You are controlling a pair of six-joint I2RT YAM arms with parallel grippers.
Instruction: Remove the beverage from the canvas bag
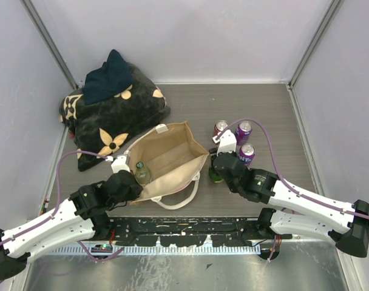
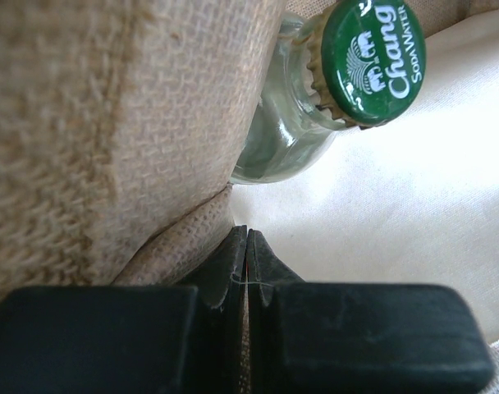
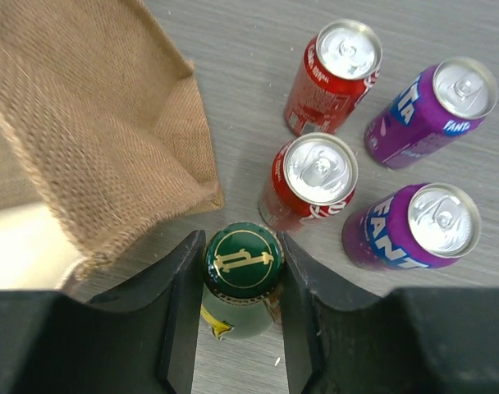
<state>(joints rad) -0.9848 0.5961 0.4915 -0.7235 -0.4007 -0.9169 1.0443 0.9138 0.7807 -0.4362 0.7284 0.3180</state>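
As left jaws pinch canvas bag [image 2: 110, 123], bottle [image 2: 371, 61] beyond

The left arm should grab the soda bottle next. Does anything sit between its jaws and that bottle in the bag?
Partly. A fold of the canvas bag covers one side of the soda bottle, just ahead of the shut left gripper. Its green cap and neck are uncovered.

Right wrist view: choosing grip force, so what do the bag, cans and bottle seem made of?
Bag: coarse jute-like weave, matte, threads visible. Cans: likely aluminium, brushed shiny lids with tabs. Bottle: probably green glass, glossy; cap looks like printed metal.
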